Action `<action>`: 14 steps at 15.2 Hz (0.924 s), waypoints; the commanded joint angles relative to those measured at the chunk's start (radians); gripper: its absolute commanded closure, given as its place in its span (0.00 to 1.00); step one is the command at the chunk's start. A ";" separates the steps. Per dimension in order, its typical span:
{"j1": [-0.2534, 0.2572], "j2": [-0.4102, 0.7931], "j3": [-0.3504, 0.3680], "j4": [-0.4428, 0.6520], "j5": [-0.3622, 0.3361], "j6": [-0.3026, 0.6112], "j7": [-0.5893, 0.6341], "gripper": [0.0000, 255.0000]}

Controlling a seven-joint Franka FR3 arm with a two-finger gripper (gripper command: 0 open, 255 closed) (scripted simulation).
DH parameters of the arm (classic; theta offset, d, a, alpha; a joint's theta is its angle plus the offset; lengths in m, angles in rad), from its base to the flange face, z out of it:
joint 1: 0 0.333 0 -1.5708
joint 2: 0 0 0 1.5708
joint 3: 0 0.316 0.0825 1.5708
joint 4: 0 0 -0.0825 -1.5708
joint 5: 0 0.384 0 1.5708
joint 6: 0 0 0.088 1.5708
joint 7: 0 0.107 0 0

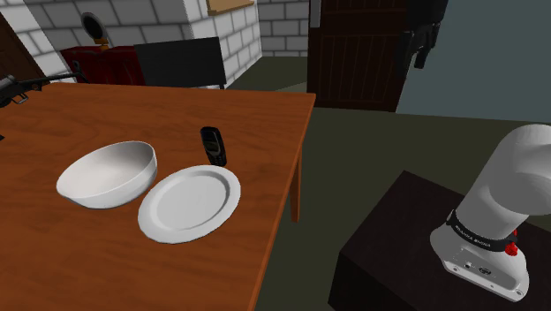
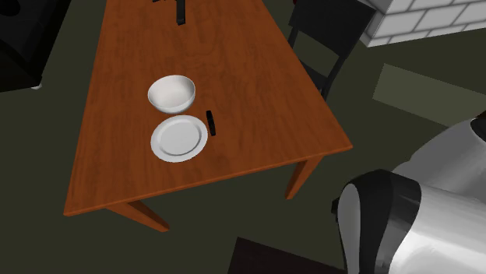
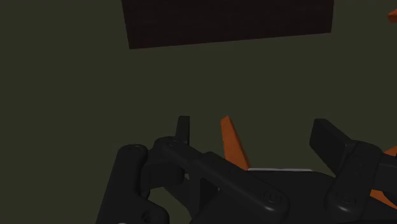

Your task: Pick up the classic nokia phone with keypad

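One black phone (image 1: 213,146), one white bowl (image 1: 108,174), one white plate (image 1: 189,202), one wooden table (image 1: 221,97), gripper (image 3: 254,125) spread wide, empty.

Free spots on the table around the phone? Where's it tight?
Bare wood: the broad patch between the phone and the table edge on the second exterior view's right; the band between the plate and the camera-side edge. Crowded: bowl, plate and phone sit bunched, phone close beside the plate's rim.
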 commanded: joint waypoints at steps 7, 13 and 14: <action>0.030 0.067 0.126 0.015 0.090 0.073 0.163 0.00; 0.052 0.176 0.249 0.075 0.151 0.150 0.321 0.00; 0.054 0.198 0.269 0.090 0.157 0.163 0.347 0.00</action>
